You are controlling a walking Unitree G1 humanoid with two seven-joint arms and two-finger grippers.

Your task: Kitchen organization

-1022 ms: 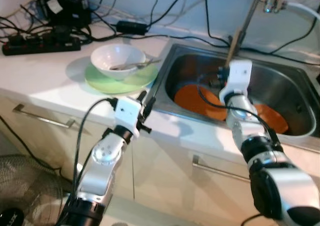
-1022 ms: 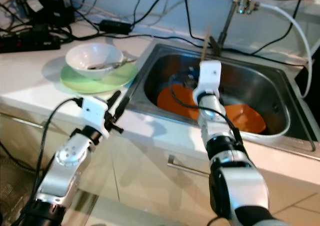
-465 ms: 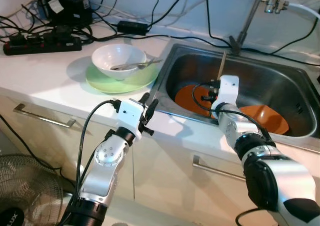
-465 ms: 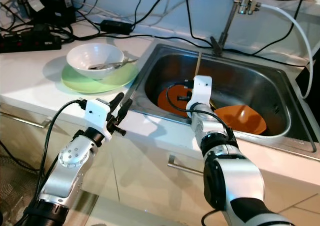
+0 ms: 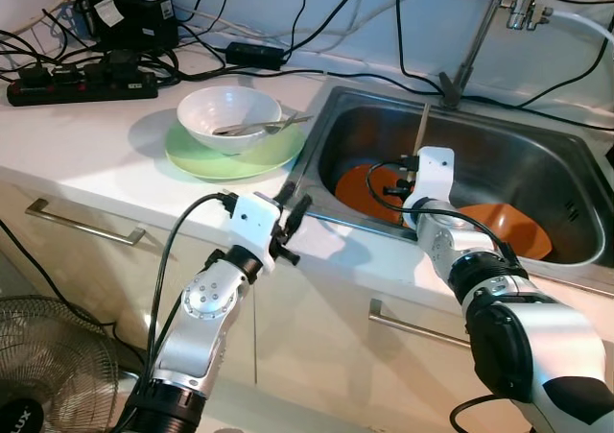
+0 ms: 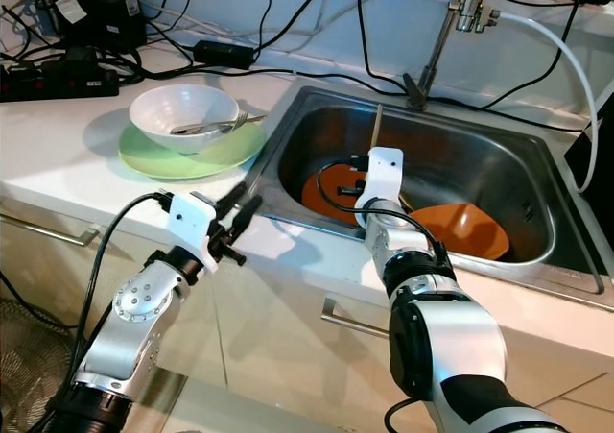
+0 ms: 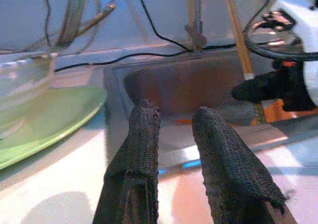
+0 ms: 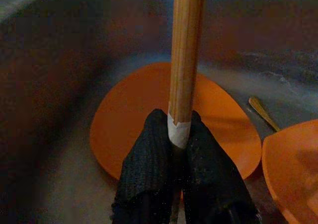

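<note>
My right gripper [image 8: 178, 149] is shut on a wooden stick [image 8: 185, 60] with a white band at its lower end. It holds the stick [image 5: 422, 128] upright inside the steel sink [image 5: 576, 155], just above a flat orange plate [image 5: 365, 185]. An orange bowl [image 5: 508, 227] lies to its right in the sink. My left gripper [image 5: 293, 212] is open with nothing between its fingers [image 7: 144, 134], hovering over the counter's front edge by the sink's left rim. A white bowl [image 5: 228, 116] holding cutlery [image 5: 264, 124] sits on a green plate [image 5: 192, 155] on the counter.
A power strip [image 5: 77, 87] and tangled cables crowd the back of the counter. The faucet [image 5: 523, 1] rises behind the sink. A gold utensil handle [image 8: 263, 112] lies on the sink floor. A fan [image 5: 48, 366] stands on the floor at the lower left.
My right gripper has come down from above the sink into the basin, carrying the stick. My left gripper has edged right toward the sink rim.
</note>
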